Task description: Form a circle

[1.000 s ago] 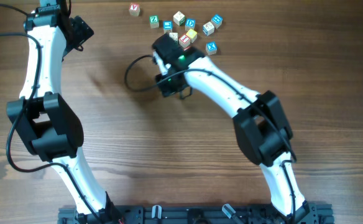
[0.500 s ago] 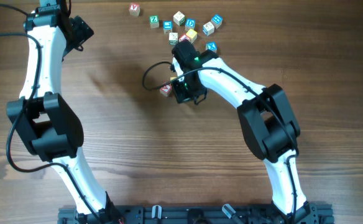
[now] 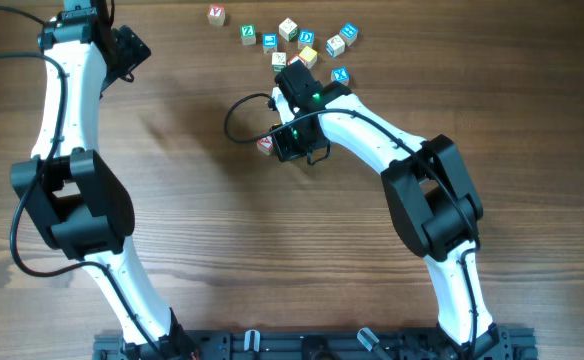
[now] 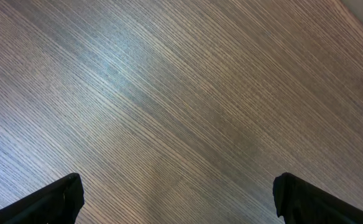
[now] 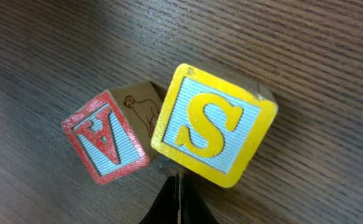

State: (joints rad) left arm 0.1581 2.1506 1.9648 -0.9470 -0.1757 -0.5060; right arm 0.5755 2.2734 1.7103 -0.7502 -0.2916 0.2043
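Note:
In the right wrist view a red-lettered cube (image 5: 107,144) and a yellow S cube (image 5: 211,126) lie touching corner to edge on the wood. My right gripper (image 5: 177,186) is shut, its tips pressed against the near edge of the yellow cube and holding nothing. From overhead the right gripper (image 3: 276,139) sits below the cube scatter, with the red cube (image 3: 265,145) at its left; the yellow S cube is hidden under it. No circle shows in any view. My left gripper (image 4: 178,199) hangs open over bare wood at the far left.
Several letter cubes lie loosely scattered at the table's far edge, from a lone cube (image 3: 216,14) on the left to a blue one (image 3: 340,74) on the right. A black cable loop (image 3: 234,122) hangs left of the right wrist.
The right arm swung down and right from the scatter's edge, uncovering the red cube, then eased slightly left. The left arm has not moved.

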